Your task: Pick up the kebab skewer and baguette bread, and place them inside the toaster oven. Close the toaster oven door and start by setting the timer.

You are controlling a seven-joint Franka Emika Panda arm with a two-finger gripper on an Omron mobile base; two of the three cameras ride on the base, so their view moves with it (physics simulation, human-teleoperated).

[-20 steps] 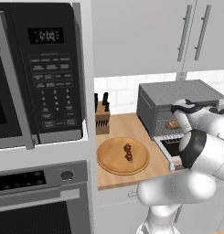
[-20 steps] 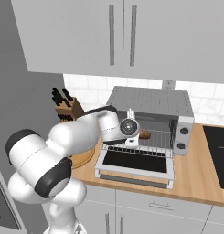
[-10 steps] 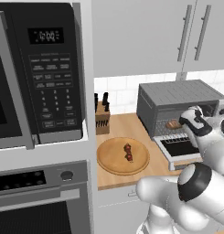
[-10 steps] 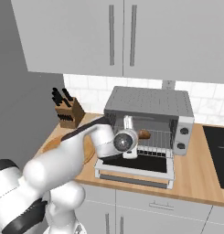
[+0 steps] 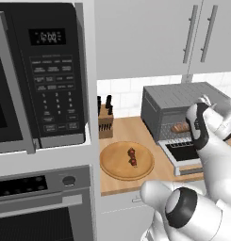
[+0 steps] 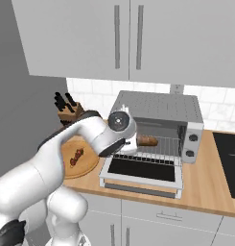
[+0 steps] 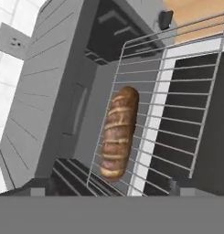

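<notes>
Baguette (image 7: 119,132) lies on the wire rack (image 7: 177,105) inside the toaster oven (image 6: 157,113), nothing gripping it. Oven door (image 6: 142,171) is dropped open, flat. Gripper (image 7: 111,185) hovers just in front of the rack, fingers spread, empty. Skewer (image 5: 132,156) sits on the round board (image 5: 114,162) on the counter (image 6: 210,185), beside the knife block (image 5: 105,121), well apart from the oven.

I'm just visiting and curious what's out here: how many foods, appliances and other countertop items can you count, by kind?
Foods: 2, the baguette bread on the toaster oven rack, and the kebab skewer.
Appliances: 4, the toaster oven, the microwave, the wall oven, the cooktop.
Countertop items: 2, the wooden board, the knife block.
Total: 8
</notes>
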